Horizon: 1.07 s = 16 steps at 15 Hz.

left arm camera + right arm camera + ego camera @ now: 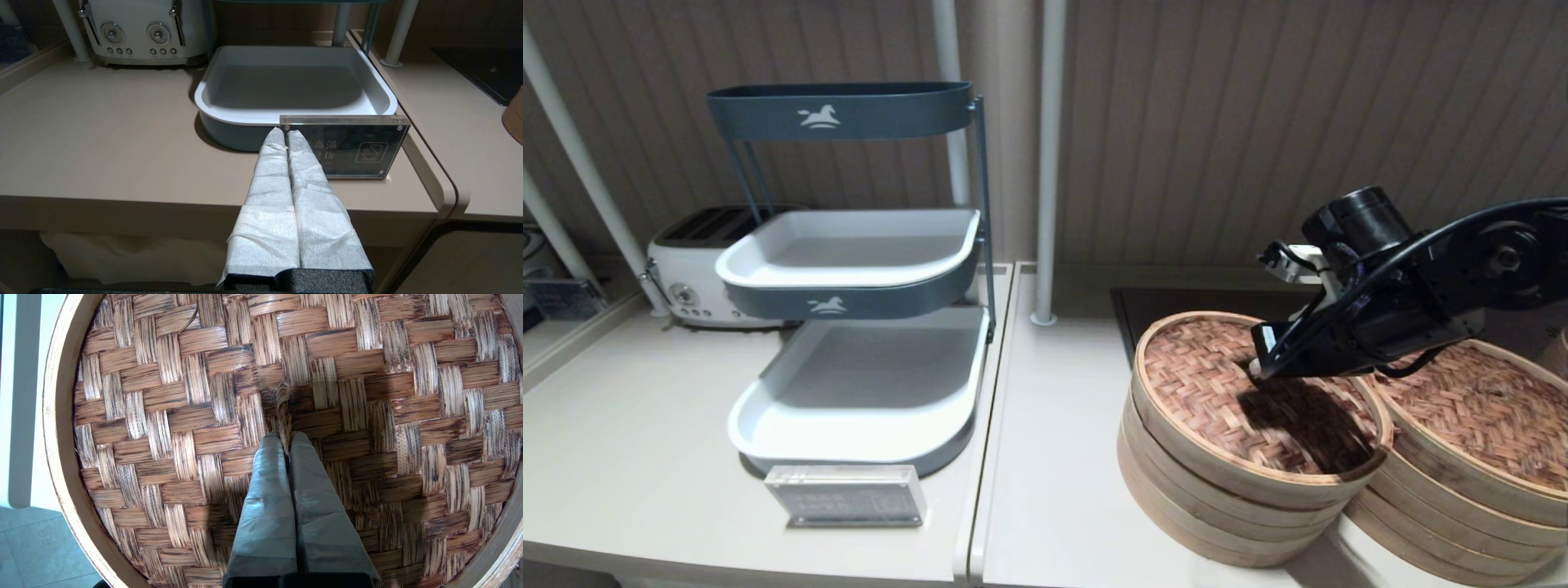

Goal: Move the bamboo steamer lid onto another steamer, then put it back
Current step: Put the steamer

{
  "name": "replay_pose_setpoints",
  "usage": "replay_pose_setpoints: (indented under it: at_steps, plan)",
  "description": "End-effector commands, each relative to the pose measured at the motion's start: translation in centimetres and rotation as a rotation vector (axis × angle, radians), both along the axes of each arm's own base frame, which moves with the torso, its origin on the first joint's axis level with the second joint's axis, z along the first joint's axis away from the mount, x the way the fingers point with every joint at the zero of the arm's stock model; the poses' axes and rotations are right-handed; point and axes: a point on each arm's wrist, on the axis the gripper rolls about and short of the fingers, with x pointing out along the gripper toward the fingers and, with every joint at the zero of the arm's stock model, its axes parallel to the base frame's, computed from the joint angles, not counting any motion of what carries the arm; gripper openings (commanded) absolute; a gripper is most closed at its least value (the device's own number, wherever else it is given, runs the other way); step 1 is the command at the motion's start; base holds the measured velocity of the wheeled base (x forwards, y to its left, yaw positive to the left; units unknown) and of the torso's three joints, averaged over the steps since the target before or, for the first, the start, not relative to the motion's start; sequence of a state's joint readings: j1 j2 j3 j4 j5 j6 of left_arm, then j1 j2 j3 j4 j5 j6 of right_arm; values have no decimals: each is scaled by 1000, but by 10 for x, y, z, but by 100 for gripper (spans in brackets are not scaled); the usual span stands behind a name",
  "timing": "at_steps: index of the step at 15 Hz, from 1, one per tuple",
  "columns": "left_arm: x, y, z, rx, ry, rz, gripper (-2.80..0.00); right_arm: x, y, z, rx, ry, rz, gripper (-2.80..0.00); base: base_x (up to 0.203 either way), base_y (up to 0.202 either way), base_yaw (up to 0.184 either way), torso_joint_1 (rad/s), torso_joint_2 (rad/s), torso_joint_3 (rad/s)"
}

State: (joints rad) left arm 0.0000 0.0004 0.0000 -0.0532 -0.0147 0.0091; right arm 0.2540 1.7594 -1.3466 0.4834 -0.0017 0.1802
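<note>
The bamboo steamer lid (1217,392) (171,416), reddish-brown herringbone weave in a pale rim, lies on the left stack of pale bamboo rings (1176,498), sitting slightly askew. My right gripper (1252,367) (286,435) reaches down onto the lid's centre, shut on the small twine loop (282,404) there. A second woven lid (1486,408) covers the right stack (1437,531), which touches the left one. My left gripper (284,132) is shut on nothing, hovering off the counter's front edge, out of the head view.
A three-tier grey and white tray rack (858,384) stands at the left with an acrylic sign (847,494) (347,147) before it and a white toaster (690,269) behind. A dark hob (1168,306) lies behind the steamers, and a white pole (1045,163) rises beside it.
</note>
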Motion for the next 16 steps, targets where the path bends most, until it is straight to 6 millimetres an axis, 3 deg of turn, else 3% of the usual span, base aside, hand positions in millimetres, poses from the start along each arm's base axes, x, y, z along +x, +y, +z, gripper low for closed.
replay_pose_setpoints:
  at_steps: [1,16]
  plan:
    - [2,0,-8,1,24,1,-280,0,1,0,2,-4,1,-280,0,0,0,0,0,0]
    - [2,0,-8,1,25,0,-280,8,0,-4,-13,-24,-19,-280,0,0,0,0,0,0]
